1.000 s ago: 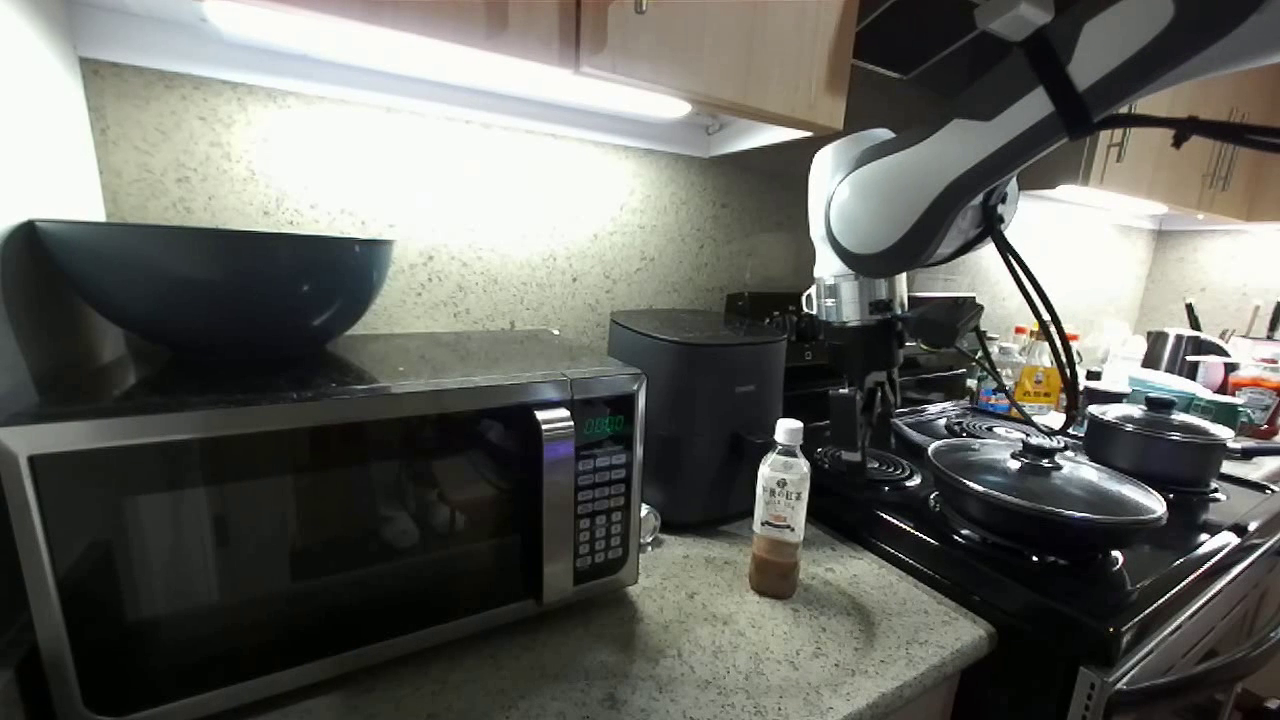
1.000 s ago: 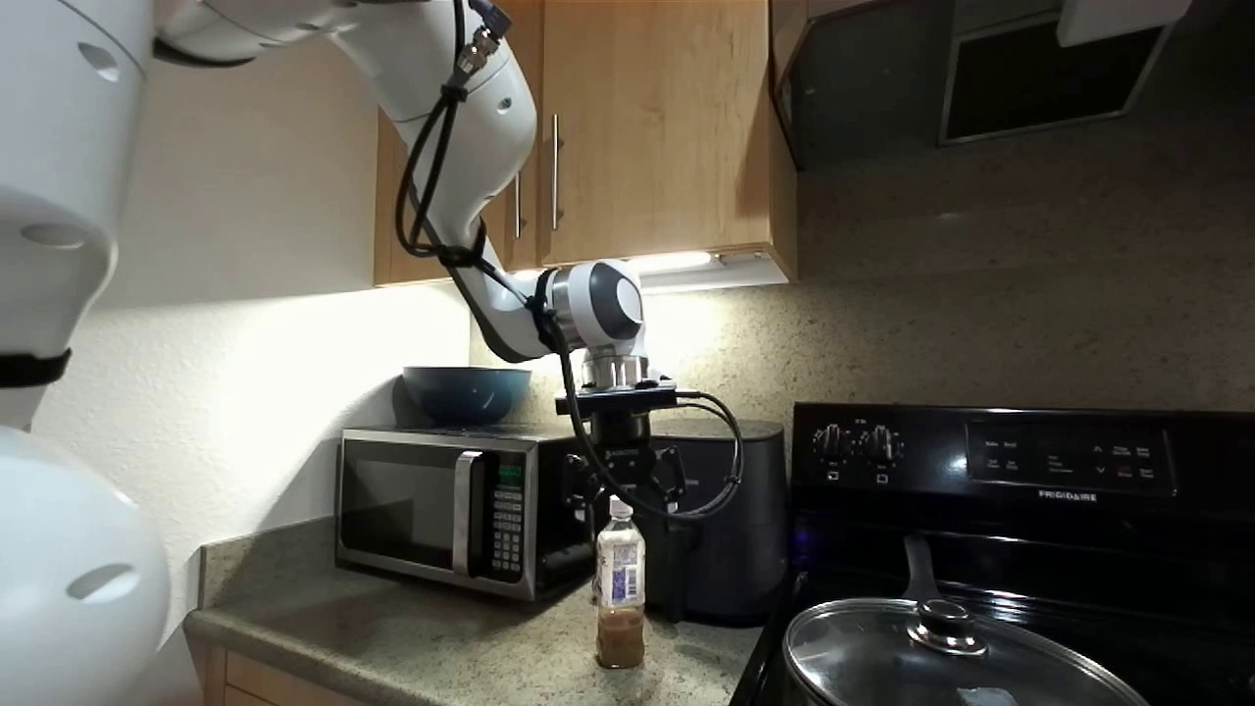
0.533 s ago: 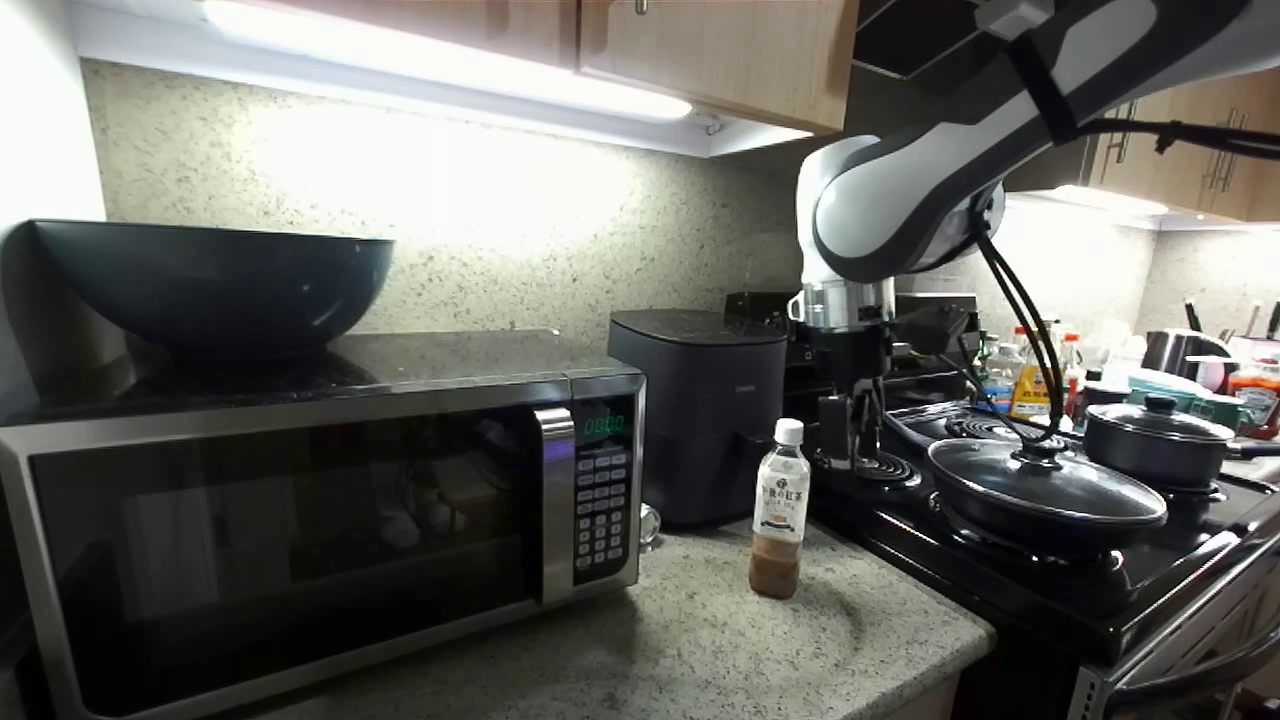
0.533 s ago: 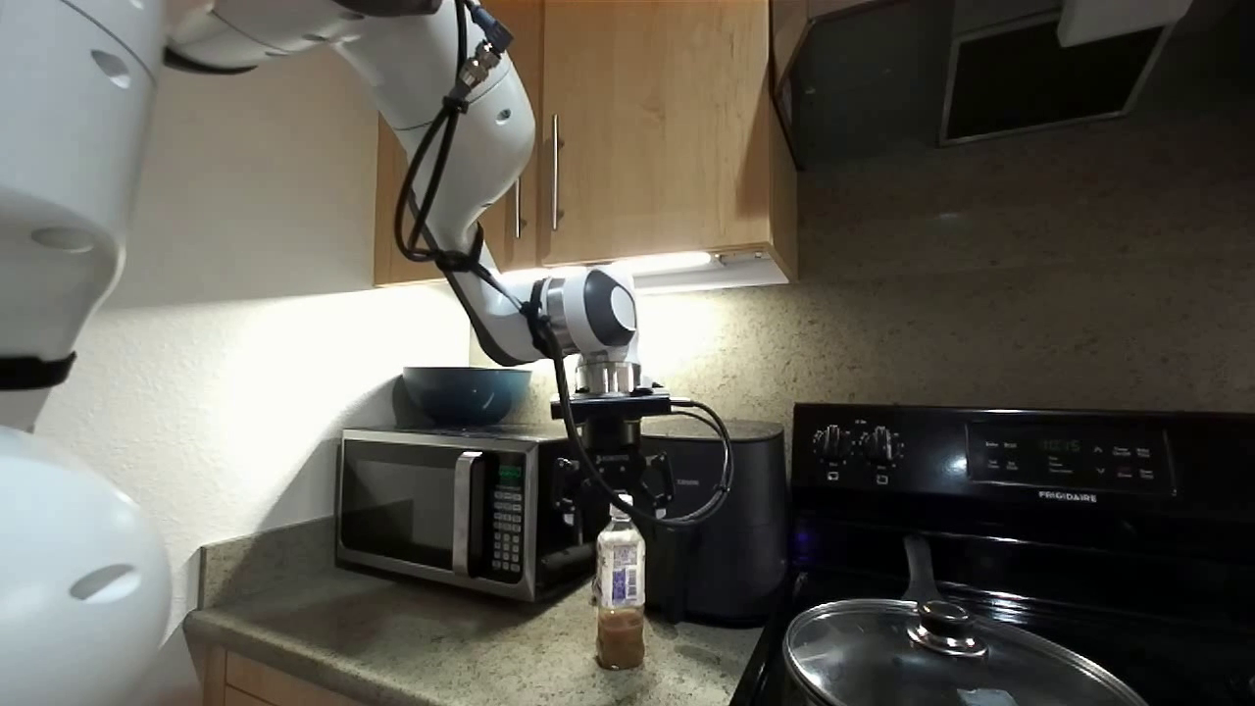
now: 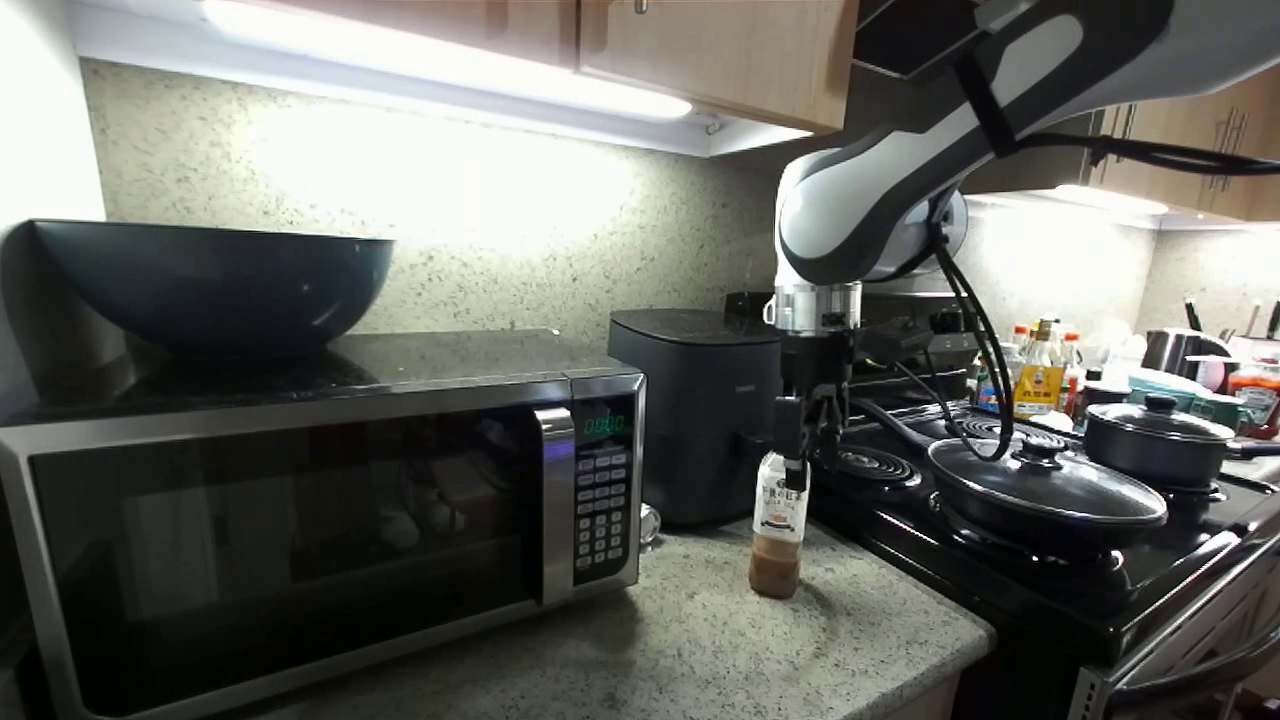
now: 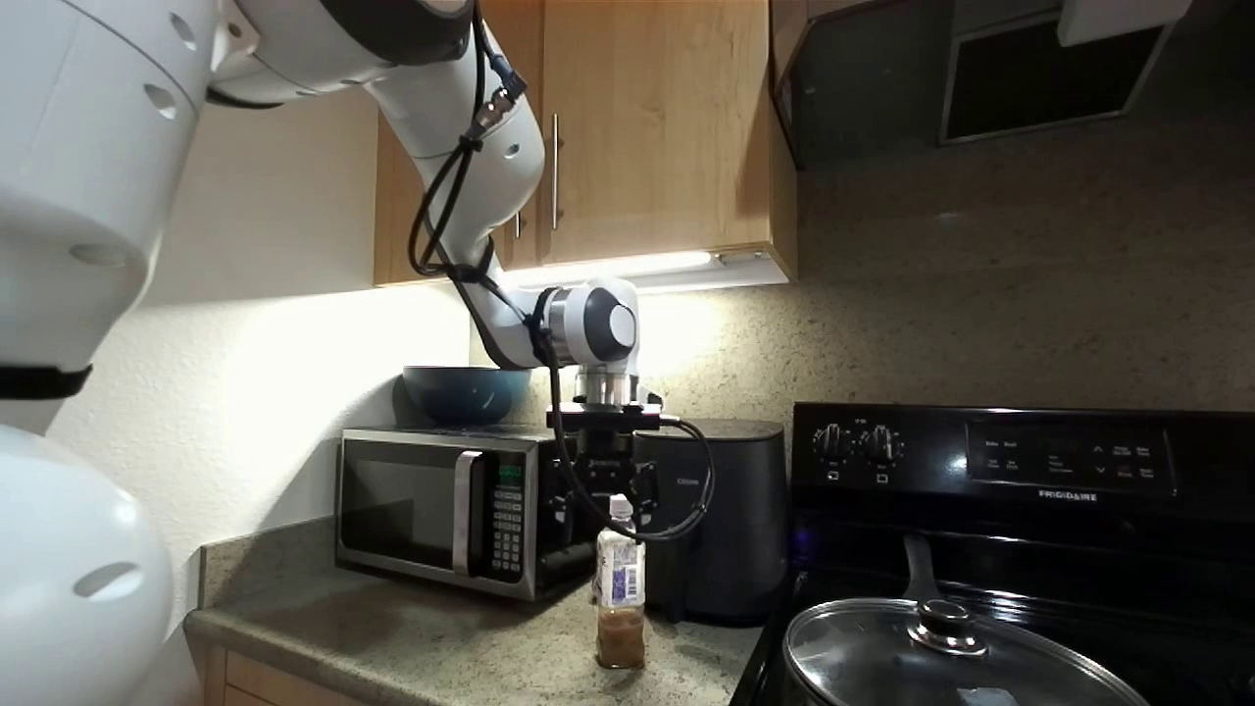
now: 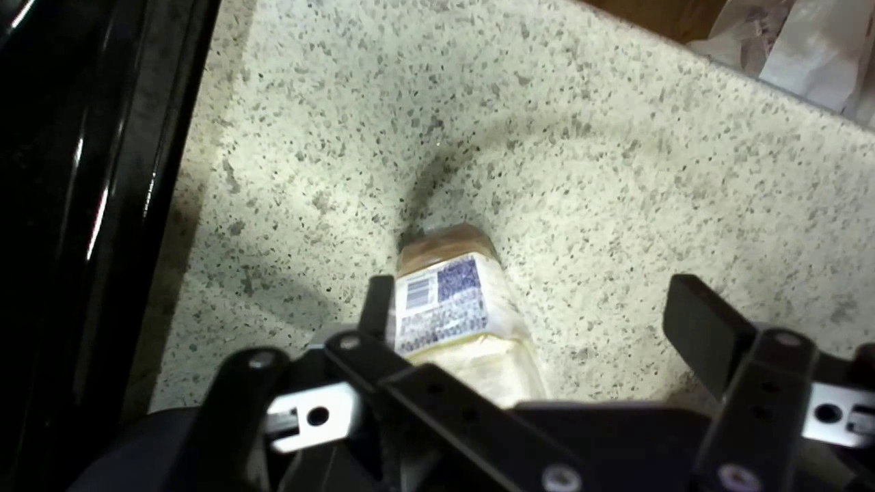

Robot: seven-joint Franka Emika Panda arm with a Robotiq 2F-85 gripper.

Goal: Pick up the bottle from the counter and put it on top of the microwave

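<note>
The slim clear plastic bottle (image 6: 621, 588), white-capped, pale-labelled and holding brown liquid in its lower part, stands upright on the speckled grey-green, granite-like counter (image 6: 441, 639), near its right-hand edge in both exterior views. The large, boxy stainless-steel microwave (image 6: 417, 505), its dark glass door shut, sits towards the counter's left end, set back from the front edge.

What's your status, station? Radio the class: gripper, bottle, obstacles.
Gripper open, gripping nothing, near top of bottle. Bottle upright on counter. Bowl takes part of top of microwave, could crowd placing.
</note>
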